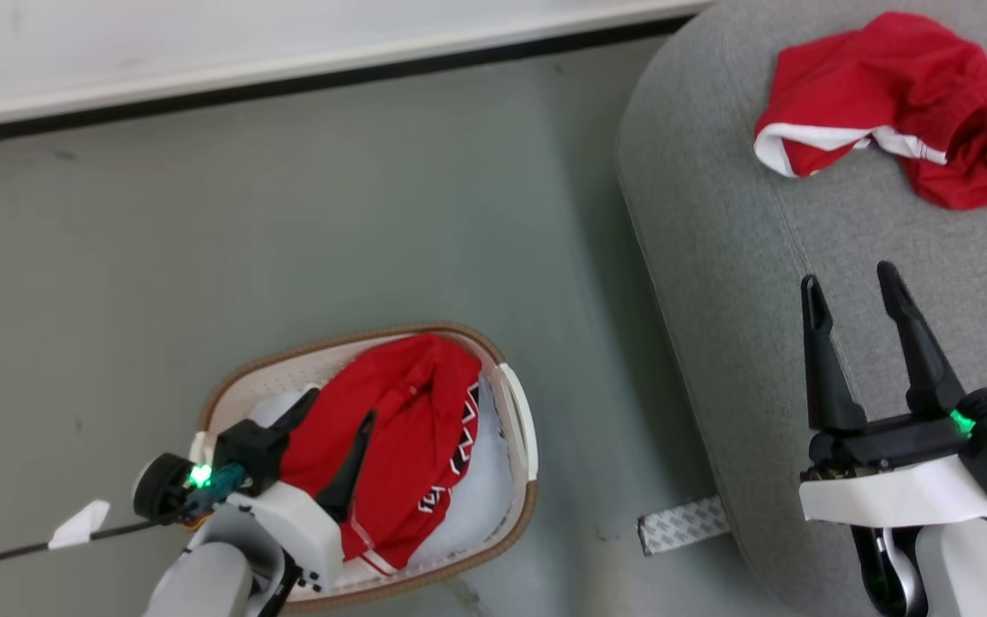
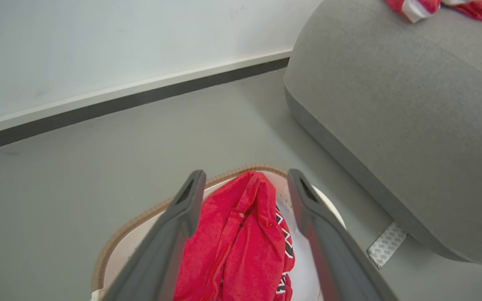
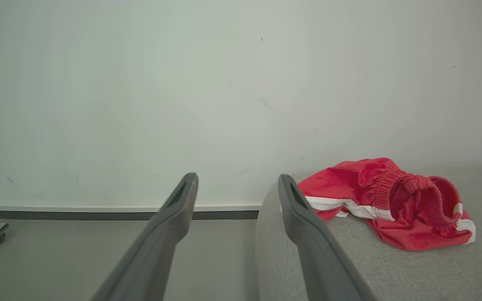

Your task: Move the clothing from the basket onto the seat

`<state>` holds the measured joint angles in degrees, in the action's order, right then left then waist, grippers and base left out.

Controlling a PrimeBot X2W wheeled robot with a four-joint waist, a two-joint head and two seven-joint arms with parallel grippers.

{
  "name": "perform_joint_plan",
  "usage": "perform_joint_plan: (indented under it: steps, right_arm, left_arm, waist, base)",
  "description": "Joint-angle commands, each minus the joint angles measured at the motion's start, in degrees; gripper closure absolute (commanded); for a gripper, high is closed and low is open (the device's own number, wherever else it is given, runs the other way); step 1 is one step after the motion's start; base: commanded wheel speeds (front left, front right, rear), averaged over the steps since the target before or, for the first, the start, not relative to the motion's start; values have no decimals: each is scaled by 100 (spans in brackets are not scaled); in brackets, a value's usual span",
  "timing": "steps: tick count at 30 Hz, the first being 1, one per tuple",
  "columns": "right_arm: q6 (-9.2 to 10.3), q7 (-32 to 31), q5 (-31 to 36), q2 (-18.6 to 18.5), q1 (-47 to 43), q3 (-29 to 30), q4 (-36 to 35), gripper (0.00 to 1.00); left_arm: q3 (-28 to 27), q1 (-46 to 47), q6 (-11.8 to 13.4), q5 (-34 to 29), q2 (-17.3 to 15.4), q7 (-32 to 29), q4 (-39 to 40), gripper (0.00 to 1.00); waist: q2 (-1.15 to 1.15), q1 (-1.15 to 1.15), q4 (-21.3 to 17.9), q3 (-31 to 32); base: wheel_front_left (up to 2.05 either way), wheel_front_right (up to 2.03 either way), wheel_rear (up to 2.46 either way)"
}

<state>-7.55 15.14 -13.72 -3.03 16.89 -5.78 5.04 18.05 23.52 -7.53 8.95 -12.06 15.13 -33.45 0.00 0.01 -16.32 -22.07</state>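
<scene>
Shorts (image 1: pixel 896 103) lie on the seat (image 1: pixel 716 257); the jersey (image 1: pixel 399 446) waits in the basket (image 1: pixel 331 343) below the spread left gripper (image 1: pixel 341 407); right gripper (image 1: pixel 847 276) spread, empty.

Head camera looks steeply down: basket (image 1: pixel 356 336) near left, seat (image 1: pixel 716 257) right. Left wrist camera sits close above that basket, facing the far wall (image 2: pixel 98 50); right wrist camera looks level across the seat. All share the red shorts (image 3: pixel 375 196).
</scene>
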Motion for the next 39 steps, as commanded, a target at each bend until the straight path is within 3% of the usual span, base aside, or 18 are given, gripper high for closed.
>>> perform_joint_plan:
  steps: [1,9,15,27,39]
  right_arm:
    - [13,0,-10,13,118,25,-71,0]
    - [13,0,-239,13,434,-51,-371,0]
    - [13,-1,-446,15,611,-120,-600,0]
    - [13,-1,-940,14,868,-294,-1278,0]
    - [13,-1,-1152,16,841,-302,-1592,0]
  left_arm:
    - [201,230,11,119,-136,4,-293,0]
    - [1399,1194,10,188,-488,-146,-1547,0]
    - [1999,1770,10,338,-636,-361,-2377,0]
    - [2667,2569,10,652,-938,-1083,-3493,0]
    - [3337,2808,8,694,-1060,-1709,-3809,0]
  waist:
    - [0,-1,-113,-280]
    - [0,-1,-298,-962]
    - [0,-1,-525,-1504]
    - [0,-1,-1065,-2360]
    - [0,-1,-1293,-2663]
  base:
    - [0,0,0]
    - [0,0,0]
    - [0,0,0]
    - [0,0,0]
    - [0,0,0]
